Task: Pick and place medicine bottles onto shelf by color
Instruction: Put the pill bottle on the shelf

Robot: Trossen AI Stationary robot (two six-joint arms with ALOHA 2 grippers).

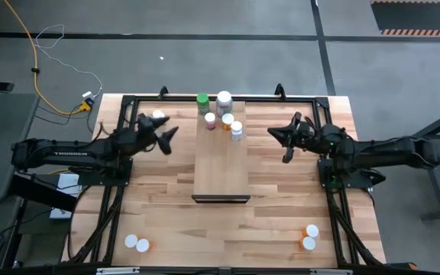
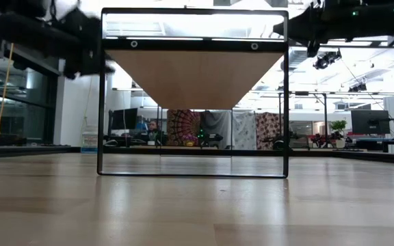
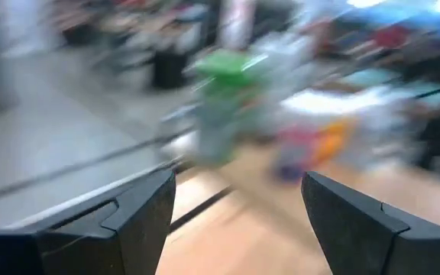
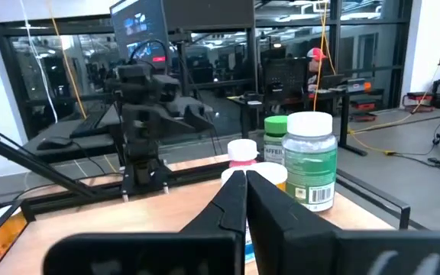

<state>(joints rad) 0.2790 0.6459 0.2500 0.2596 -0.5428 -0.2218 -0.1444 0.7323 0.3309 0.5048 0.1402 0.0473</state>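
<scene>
Medicine bottles: five upright in a cluster at far end of shelf (image 1: 221, 164), i.e. green-capped bottle (image 1: 202, 100), large white-capped bottle (image 1: 224, 99) with green label, and three smaller white-capped ones just in front, including pinkish bottle (image 1: 210, 121) and orange bottle (image 1: 228, 121). Two more white-capped bottles (image 1: 136, 244) near the table's (image 1: 281, 221) near left corner; another pair (image 1: 310, 236) at near right corner, orange bodies. One white cap (image 1: 158, 116) visible beside left arm's wrist; body not discernible.

Shelf lying lengthwise at table centre, dark front edge toward near side, inside black frame (image 1: 128, 103).

Left gripper (image 1: 169, 139) raised above table, left of shelf, fingers spread wide, nothing between them. Left wrist view motion-blurred; green cap discernible ahead.

Right gripper (image 1: 275, 136) raised right of shelf, fingers pressed fully together, holding nothing, pointed toward bottle cluster.
</scene>
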